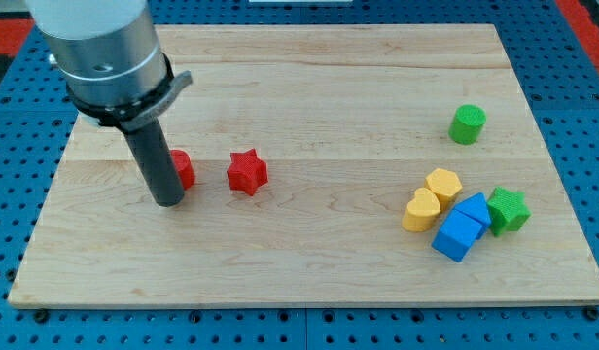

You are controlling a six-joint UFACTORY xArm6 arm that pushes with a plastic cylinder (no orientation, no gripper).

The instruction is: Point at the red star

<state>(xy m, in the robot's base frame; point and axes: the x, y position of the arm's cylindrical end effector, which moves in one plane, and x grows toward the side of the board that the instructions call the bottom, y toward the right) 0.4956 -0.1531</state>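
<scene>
The red star point(247, 172) lies on the wooden board point(309, 87), left of centre. My tip point(168, 200) rests on the board to the star's left, about a block's width away from it. A second red block point(183, 168), its shape partly hidden by the rod, sits right beside the rod, between it and the star.
A green cylinder point(467, 124) stands at the view's right. Below it is a cluster: two yellow blocks point(442, 185) point(422, 210), two blue blocks point(472, 210) point(457, 236) and a green star point(508, 209). The board's edges meet a blue pegboard table.
</scene>
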